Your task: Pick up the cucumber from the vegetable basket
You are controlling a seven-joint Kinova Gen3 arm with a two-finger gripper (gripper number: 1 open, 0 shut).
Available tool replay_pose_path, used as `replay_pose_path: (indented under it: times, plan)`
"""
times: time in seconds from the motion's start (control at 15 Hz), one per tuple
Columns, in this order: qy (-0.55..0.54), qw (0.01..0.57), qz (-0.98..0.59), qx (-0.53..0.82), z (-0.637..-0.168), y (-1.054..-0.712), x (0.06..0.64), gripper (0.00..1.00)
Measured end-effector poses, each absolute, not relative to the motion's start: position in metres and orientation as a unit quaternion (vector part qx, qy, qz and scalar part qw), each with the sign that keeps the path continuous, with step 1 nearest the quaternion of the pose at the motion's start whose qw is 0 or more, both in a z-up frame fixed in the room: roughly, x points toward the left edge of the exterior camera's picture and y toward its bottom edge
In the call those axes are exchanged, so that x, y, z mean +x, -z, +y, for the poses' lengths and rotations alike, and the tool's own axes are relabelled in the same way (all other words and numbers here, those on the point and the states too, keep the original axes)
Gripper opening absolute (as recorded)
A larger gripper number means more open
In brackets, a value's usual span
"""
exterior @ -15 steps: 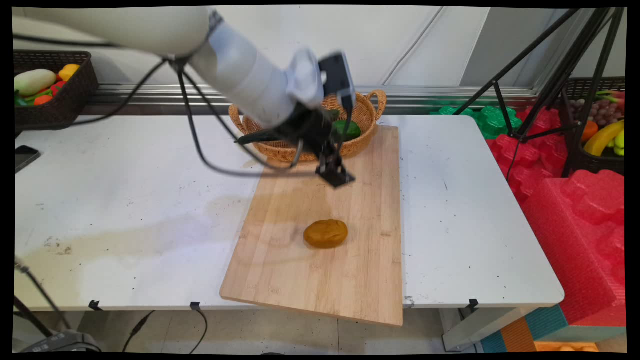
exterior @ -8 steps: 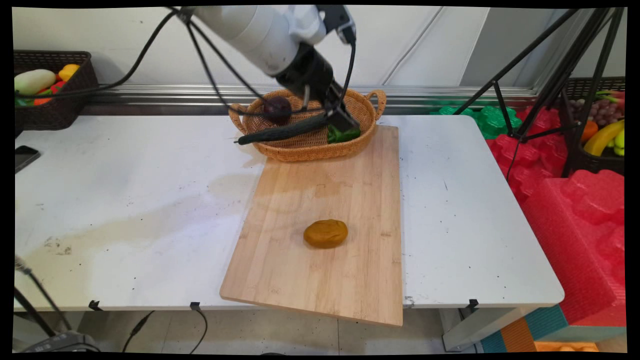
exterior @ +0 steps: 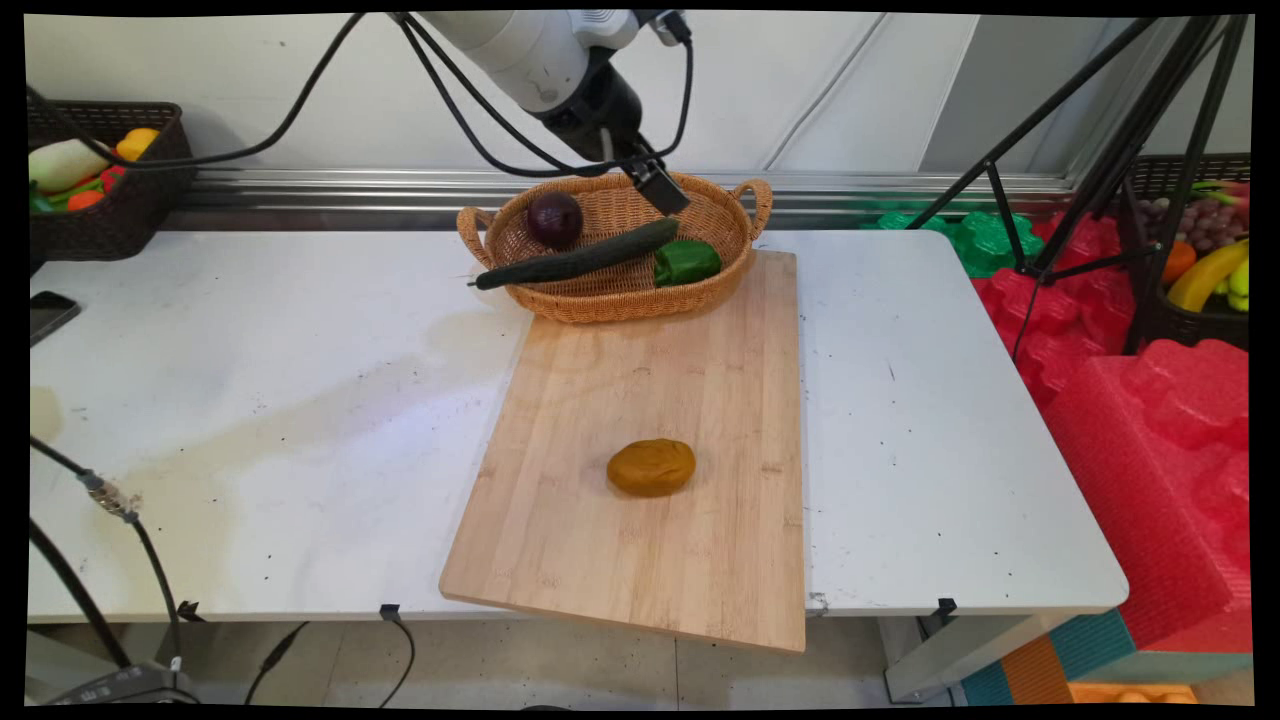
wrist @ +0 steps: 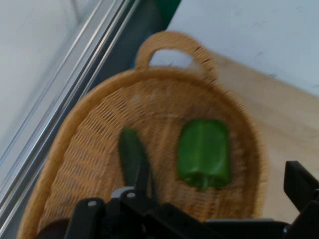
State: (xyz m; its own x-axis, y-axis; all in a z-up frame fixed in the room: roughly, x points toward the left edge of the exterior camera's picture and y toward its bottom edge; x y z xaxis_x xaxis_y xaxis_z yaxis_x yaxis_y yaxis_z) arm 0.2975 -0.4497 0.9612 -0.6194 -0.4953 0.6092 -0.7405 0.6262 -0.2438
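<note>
The gripper (exterior: pixel 665 190), empty and spread, is held above the basket (exterior: pixel 735 235); the pepper (exterior: pixel 686 262) is seen just below

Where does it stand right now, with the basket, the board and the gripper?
On the cutting board lies one brown potato. The gripper hangs empty above the wicker basket, nearest the cucumber and green pepper. The cucumber, pepper and a purple onion lie in the basket.

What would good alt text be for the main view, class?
A robot gripper hangs above a wicker basket holding an onion, a cucumber and a green pepper. Nearer, a brown potato lies on a cutting board.
</note>
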Motion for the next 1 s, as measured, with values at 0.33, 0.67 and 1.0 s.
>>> replay_pose_path:
  times: [0.33,0.67,1.0]
  plan:
    - [-0.238,0.221,-0.858,0.399,-0.472,-0.936,0.323,1.00]
    - [-0.219,0.188,-0.855,0.431,-0.487,-0.903,0.344,1.00]
    - [-0.197,0.164,-0.855,0.451,-0.495,-0.874,0.355,1.00]
